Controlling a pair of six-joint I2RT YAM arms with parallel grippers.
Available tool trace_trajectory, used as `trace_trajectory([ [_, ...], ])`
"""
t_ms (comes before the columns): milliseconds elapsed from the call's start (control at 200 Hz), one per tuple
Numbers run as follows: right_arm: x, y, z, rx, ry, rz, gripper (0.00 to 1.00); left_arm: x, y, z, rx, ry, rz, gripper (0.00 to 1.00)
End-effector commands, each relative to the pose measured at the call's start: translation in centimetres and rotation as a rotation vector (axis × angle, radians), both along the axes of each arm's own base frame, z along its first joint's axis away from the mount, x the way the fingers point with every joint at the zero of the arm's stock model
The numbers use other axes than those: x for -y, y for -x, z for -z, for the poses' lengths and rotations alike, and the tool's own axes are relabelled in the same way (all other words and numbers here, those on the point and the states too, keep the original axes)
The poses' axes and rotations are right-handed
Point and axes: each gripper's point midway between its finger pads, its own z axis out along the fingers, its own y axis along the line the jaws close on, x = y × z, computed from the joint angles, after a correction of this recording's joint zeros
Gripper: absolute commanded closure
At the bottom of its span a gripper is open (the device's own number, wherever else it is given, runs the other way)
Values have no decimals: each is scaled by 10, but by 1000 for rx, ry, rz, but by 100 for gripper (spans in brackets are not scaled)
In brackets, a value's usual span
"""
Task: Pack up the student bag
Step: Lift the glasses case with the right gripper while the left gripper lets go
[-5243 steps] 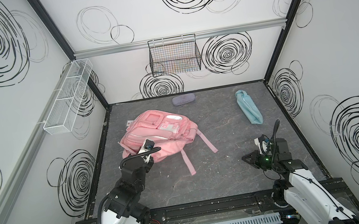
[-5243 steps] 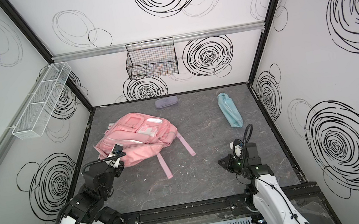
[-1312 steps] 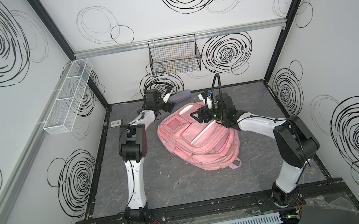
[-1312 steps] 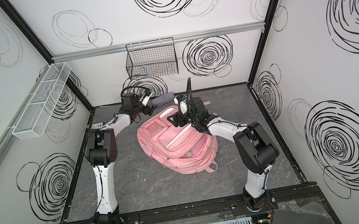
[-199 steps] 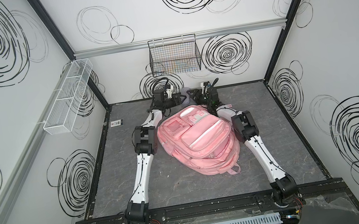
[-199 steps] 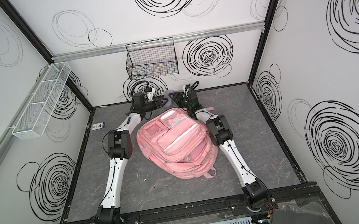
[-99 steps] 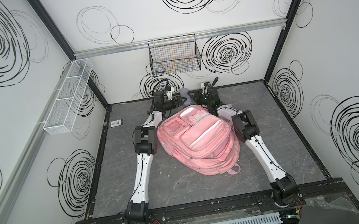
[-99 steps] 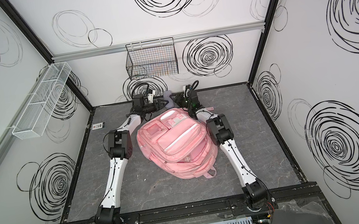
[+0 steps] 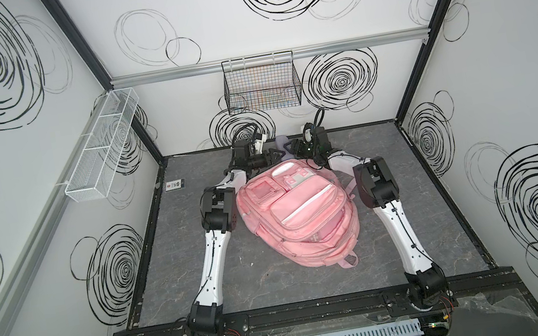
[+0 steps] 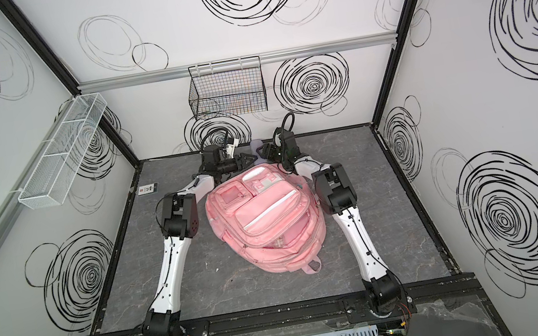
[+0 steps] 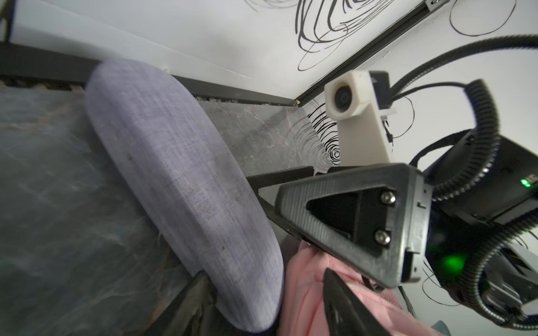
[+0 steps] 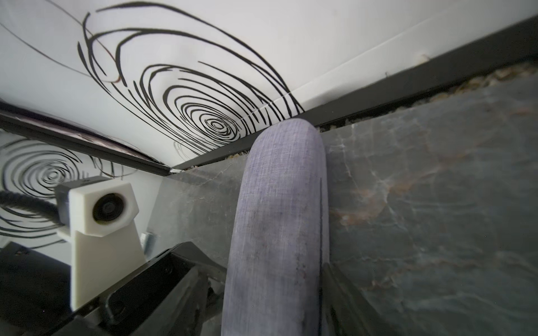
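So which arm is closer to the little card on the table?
Left. The left arm runs close beside the card, nothing between them; the right arm lies across the student bag from it.

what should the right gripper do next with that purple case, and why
Probably close the right gripper on the purple case: its jaws flank the case, and the case lies outside the student bag, just behind it, so it needs gripping before packing.
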Motion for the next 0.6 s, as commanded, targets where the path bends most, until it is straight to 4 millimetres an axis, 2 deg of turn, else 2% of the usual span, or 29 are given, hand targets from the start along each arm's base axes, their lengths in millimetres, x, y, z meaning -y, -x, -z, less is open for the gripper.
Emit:
trace_trajectory([
  [0,-21,11,2,19,153,-32,28,11,2,-40,107,20,22,32],
  [185,-28,-3,19,39,295,-29,22,0,-4,-48,118,36,7,30],
  [375,-26,1,30,72,457,-29,17,-18,-3,-60,142,41,-9,28],
  [595,-17,5,48,58,541,-49,15,-49,-3,-74,165,39,-52,28],
])
